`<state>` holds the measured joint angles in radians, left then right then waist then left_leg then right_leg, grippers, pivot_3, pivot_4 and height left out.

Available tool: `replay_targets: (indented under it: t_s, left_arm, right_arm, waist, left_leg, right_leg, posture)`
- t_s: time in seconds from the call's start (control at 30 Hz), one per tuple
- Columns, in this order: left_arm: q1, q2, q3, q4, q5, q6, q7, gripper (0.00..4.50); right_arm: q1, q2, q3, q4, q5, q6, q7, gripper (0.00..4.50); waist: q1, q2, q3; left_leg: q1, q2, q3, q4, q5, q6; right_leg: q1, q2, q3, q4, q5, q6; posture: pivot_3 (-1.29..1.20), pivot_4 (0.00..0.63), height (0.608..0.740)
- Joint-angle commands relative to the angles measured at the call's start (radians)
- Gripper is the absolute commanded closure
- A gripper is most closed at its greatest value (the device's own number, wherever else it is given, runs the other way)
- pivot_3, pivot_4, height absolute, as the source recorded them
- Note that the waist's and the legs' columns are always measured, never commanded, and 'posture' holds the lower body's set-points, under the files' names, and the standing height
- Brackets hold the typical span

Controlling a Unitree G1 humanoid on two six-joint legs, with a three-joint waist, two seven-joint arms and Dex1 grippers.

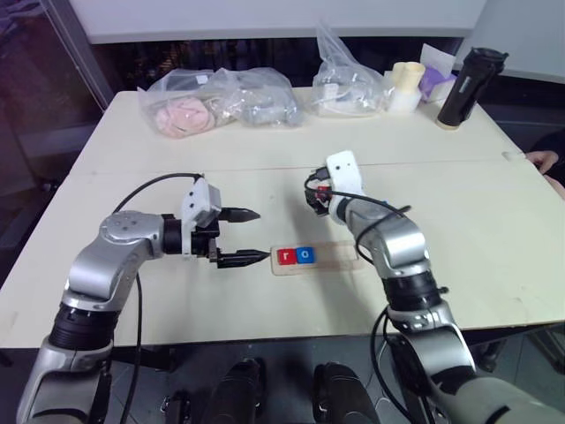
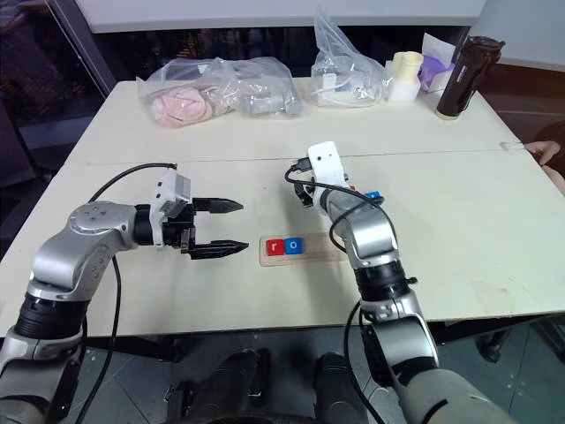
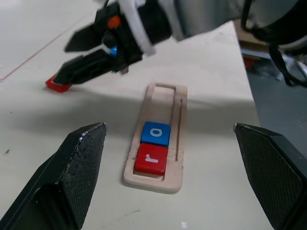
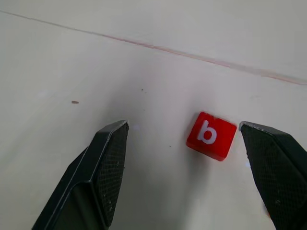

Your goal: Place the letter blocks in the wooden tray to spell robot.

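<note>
Right gripper (image 4: pixel 182 177) of mine is spread wide over the red b block (image 4: pixel 211 135), not touching it. Left gripper (image 1: pixel 245 236) is spread too, holding nothing, beside the wooden tray (image 1: pixel 340 256) near the table's (image 1: pixel 494 265) front edge, r block (image 1: pixel 287 256) and o block (image 1: pixel 305 255) at its left end.

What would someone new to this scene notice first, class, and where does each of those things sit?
Most striking is the wooden tray in the middle of the table, already holding a red r block and a blue o block side by side at its left end. Just beyond it, the right tool hangs open over a red b block lying on the bare tabletop.
</note>
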<state>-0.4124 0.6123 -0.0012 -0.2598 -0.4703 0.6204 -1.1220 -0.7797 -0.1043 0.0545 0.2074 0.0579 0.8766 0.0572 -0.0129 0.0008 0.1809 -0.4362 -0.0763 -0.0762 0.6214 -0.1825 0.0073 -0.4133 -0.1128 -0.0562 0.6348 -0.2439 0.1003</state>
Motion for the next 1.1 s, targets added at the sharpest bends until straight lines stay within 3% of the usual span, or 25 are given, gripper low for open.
replay_targets:
  t_s: [0.03, 0.43, 0.63, 0.67, 0.73, 0.8, 0.83, 1.0, 1.1]
  left_arm:
    - [0.022, -0.007, 0.026, -0.071, -0.025, 0.005, 0.068, 0.05]
    - [0.052, -0.018, 0.031, -0.106, -0.044, 0.007, 0.191, 0.05]
    - [0.05, -0.014, 0.024, -0.099, -0.037, -0.005, 0.211, 0.05]
    - [0.047, -0.015, 0.022, -0.096, -0.036, -0.005, 0.214, 0.0]
    - [0.044, -0.015, 0.021, -0.094, -0.037, -0.005, 0.216, 0.0]
    - [0.033, -0.014, 0.016, -0.082, -0.032, -0.009, 0.215, 0.0]
    - [0.028, -0.014, 0.014, -0.077, -0.03, -0.011, 0.214, 0.0]
    - [0.007, -0.014, 0.008, -0.056, -0.032, -0.015, 0.206, 0.0]
    - [0.002, -0.015, 0.0, -0.053, -0.039, -0.012, 0.2, 0.0]
  right_arm:
    - [-0.08, 0.033, -0.048, 0.16, -0.019, -0.095, -0.072, 0.76]
    - [-0.275, 0.095, -0.173, 0.611, 0.019, -0.295, -0.188, 0.76]
    - [-0.295, 0.114, -0.212, 0.666, 0.038, -0.272, -0.229, 0.76]
    - [-0.293, 0.116, -0.217, 0.665, 0.041, -0.264, -0.237, 1.31]
    - [-0.289, 0.118, -0.218, 0.66, 0.039, -0.255, -0.245, 2.01]
    - [-0.284, 0.119, -0.211, 0.65, 0.031, -0.252, -0.251, 3.11]
    - [-0.282, 0.119, -0.207, 0.644, 0.028, -0.249, -0.253, 3.32]
    - [-0.262, 0.097, -0.116, 0.536, -0.028, -0.191, -0.208, 3.31]
    - [-0.19, 0.048, -0.061, 0.285, -0.046, -0.078, -0.151, 3.31]
  waist:
    - [-0.001, 0.0, 0.0]
    - [-0.008, 0.0, 0.0]
    - [-0.008, 0.0, 0.0]
    - [-0.009, 0.0, 0.0]
    - [-0.009, 0.0, 0.0]
    - [-0.009, 0.0, 0.0]
    - [-0.009, 0.0, 0.0]
    - [-0.009, 0.0, 0.0]
    - [-0.005, 0.0, 0.0]
  left_leg:
    - [0.0, 0.0, 0.0, 0.0, 0.0, 0.0]
    - [0.0, 0.0, 0.003, -0.002, 0.002, -0.003]
    - [0.0, 0.001, 0.003, -0.002, 0.003, -0.005]
    - [0.0, 0.001, 0.003, -0.002, 0.003, -0.005]
    - [0.0, 0.001, 0.003, -0.002, 0.004, -0.005]
    - [0.0, 0.001, 0.003, -0.002, 0.004, -0.005]
    - [0.0, 0.002, 0.003, -0.002, 0.004, -0.005]
    - [0.0, 0.002, 0.003, -0.003, 0.004, -0.005]
    - [0.0, 0.002, 0.004, -0.004, 0.004, -0.005]
  right_leg:
    - [0.0, 0.0, 0.0, 0.0, 0.0, 0.0]
    - [-0.006, 0.001, 0.003, 0.009, 0.001, -0.002]
    - [-0.009, 0.001, 0.003, 0.014, 0.0, -0.004]
    - [-0.009, 0.002, 0.003, 0.014, 0.0, -0.004]
    - [-0.009, 0.002, 0.004, 0.014, 0.0, -0.004]
    - [-0.009, 0.002, 0.004, 0.014, 0.0, -0.004]
    - [-0.009, 0.002, 0.004, 0.014, 0.0, -0.004]
    - [-0.01, 0.002, 0.004, 0.014, 0.0, -0.004]
    - [-0.01, 0.002, 0.004, 0.014, 0.0, -0.004]
  posture:
    - [0.0, 0.15, 0.725]
    - [0.0, 0.15, 0.725]
    - [0.0, 0.15, 0.725]
    - [0.0, 0.15, 0.725]
    - [0.0, 0.15, 0.725]
    - [0.0, 0.15, 0.725]
    - [0.0, 0.15, 0.725]
    - [0.0, 0.15, 0.725]
    - [0.0, 0.15, 0.725]
